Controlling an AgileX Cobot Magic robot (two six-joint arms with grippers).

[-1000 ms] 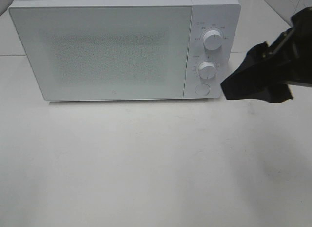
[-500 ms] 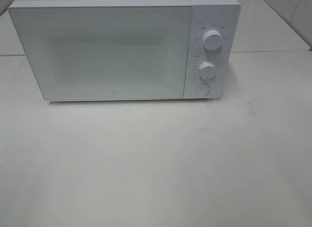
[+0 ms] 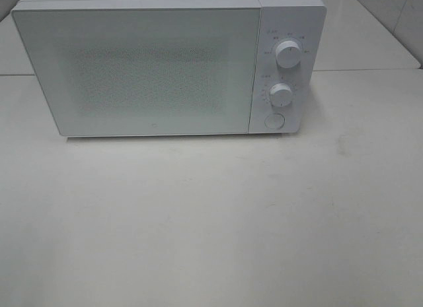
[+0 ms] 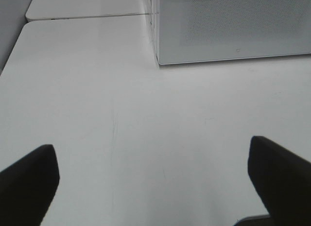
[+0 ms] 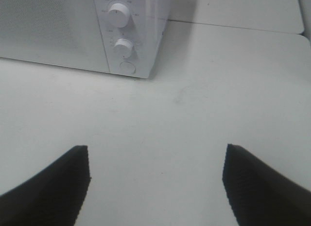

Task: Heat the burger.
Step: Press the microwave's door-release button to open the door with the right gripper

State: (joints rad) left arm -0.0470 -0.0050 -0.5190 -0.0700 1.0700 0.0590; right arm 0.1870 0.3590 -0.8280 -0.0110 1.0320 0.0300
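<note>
Left gripper [image 4: 150, 146]: fingers spread wide, empty, above the table [image 3: 211, 221].
Right gripper [image 5: 155, 148]: fingers spread, empty, near the microwave [image 3: 139, 69].
Microwave: door shut.
Burger: cannot tell where; out of sight.

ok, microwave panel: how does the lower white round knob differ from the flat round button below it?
The lower white round knob sticks out; the flat round button sits nearly flush. The knob has tick marks around it; the button has none. Both are white and round.
</note>
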